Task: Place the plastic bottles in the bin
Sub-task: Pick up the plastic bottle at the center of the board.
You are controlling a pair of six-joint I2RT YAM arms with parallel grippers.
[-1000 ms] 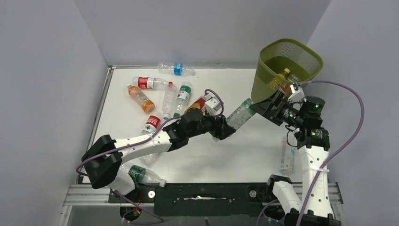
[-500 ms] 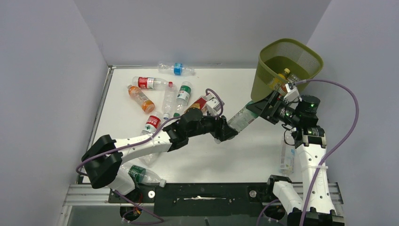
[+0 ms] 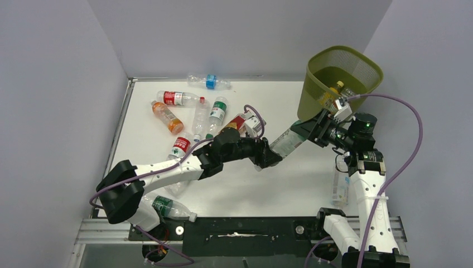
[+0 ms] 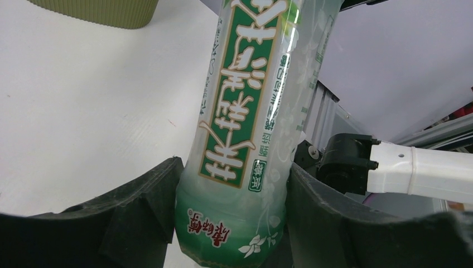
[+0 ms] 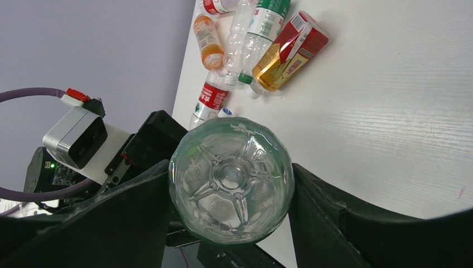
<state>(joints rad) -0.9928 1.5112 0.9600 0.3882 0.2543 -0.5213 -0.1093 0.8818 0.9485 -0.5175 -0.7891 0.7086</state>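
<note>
The clear plastic bottle with the green label point(image 3: 284, 142) hangs above the white tabletop point(image 3: 251, 190). Its long axis runs from the left tool point(image 3: 266, 156) to the right tool point(image 3: 304, 131).

Left tool: part-closed, clamping the cap-side end. Right tool: fingers against both sides of the base, apparently gripping.

The olive-green mesh bin point(image 3: 312, 106) stands just beyond the right tool, so the right arm is nearer.

Label: white Chinese characters, red Chinese brand mark.

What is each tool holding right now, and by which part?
Both hold one green-label bottle: left tool near its neck end, right tool at its base end.
</note>
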